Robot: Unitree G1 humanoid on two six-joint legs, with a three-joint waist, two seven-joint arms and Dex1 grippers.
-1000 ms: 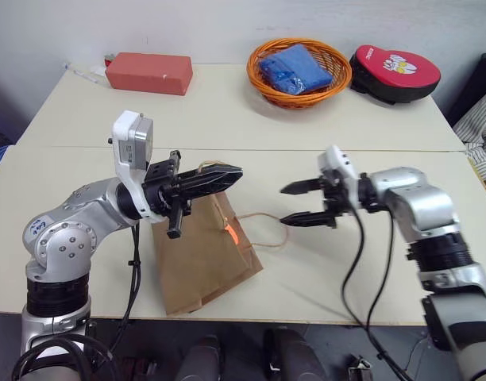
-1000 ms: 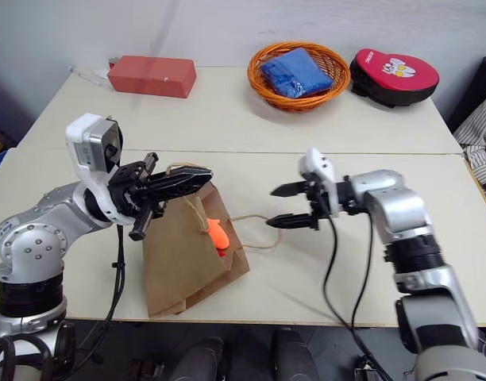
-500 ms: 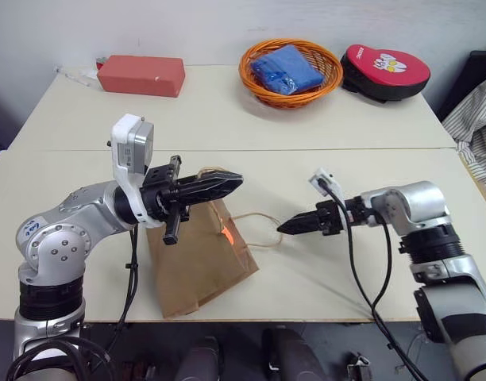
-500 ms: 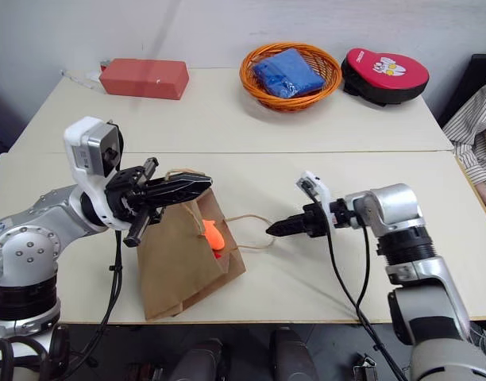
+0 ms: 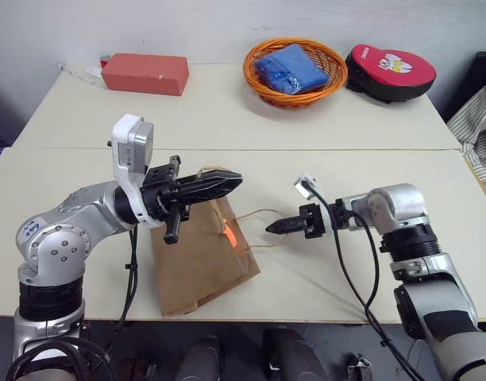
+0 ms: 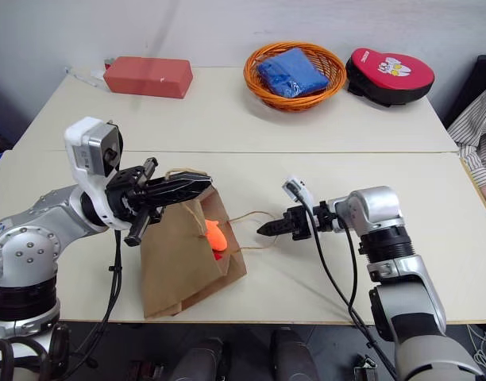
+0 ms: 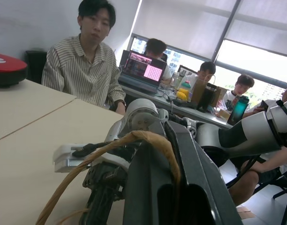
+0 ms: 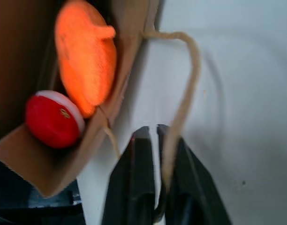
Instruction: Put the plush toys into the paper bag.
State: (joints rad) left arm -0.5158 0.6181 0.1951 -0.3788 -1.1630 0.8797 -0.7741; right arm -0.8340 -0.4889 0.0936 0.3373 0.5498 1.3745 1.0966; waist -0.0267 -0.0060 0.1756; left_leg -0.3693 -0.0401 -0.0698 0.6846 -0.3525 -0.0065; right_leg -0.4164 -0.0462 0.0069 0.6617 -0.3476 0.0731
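Near front edge of near table [image 5: 322, 294]: paper bag [image 5: 191, 262] lying tilted, mouth facing robot's right, lower corner reaching toward table edge. Left gripper [image 5: 227, 183] clenching on upper string handle [image 7: 134, 140], lifting bag mouth. Right gripper [image 6: 267, 229] closing pinched on lower string handle [image 8: 185, 89] just beside bag mouth, handle arching up off tabletop. Inside bag mouth: 2 plush toys, orange toy [image 8: 85, 70] sitting above red toy [image 8: 54, 119], both touching bag wall. Bare tabletop lying open right of right gripper and behind both arms up to table seam. On far table [image 5: 219, 103], well apart: red box [image 5: 144, 74], orange basket [image 5: 295, 67] holding blue cloth [image 5: 291, 67], red padded disc [image 5: 390, 71]. Person [image 7: 82, 70] sitting beyond table.
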